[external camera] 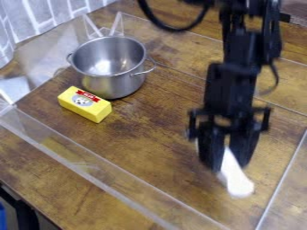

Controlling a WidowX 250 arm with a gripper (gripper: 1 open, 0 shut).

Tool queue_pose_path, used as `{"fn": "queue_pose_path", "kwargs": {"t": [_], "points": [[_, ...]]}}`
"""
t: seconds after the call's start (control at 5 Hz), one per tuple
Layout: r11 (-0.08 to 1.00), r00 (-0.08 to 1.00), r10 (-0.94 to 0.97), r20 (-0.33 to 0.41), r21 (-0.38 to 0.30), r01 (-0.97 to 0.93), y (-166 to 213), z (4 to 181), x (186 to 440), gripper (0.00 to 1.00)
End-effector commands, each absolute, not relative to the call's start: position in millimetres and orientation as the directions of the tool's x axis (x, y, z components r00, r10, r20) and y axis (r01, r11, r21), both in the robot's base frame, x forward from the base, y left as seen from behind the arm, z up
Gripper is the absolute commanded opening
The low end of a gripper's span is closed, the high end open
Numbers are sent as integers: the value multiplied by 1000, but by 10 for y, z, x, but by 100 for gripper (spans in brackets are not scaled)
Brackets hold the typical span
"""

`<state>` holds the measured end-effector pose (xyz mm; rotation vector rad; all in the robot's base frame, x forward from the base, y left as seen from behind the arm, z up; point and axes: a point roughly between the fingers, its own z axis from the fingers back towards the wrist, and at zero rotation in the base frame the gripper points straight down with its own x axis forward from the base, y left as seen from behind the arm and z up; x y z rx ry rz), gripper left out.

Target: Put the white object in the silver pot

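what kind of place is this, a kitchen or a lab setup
Most likely a tabletop robot test bench dressed with kitchen items, not a real kitchen. A black robot arm's pincer works over a dark wooden plank tabletop fenced by a clear plastic barrier, with only a round shiny steel pot and a yellow block with a red label set out.
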<state>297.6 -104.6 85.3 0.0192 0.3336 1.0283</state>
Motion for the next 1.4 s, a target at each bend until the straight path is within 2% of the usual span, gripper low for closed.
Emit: {"fn": "queue_pose_path", "kwargs": {"t": [0.0, 0.2, 0.4, 0.6, 1.0, 1.2], "points": [[510, 489, 839, -237, 34, -859, -890, 1448, 3198, 0], [487, 476, 845, -243, -18, -873, -697, 1658, 3289, 0], [455, 455, 852, -258, -67, -888, -451, 1650, 3347, 0], [416, 428, 863, -268, -102, -904, -232, 1611, 3283, 0], [344, 372, 889, -267, -149, -927, 291, 1519, 3535, 0], [331, 363, 893, -266, -158, -930, 372, 1474, 3664, 0]]}}
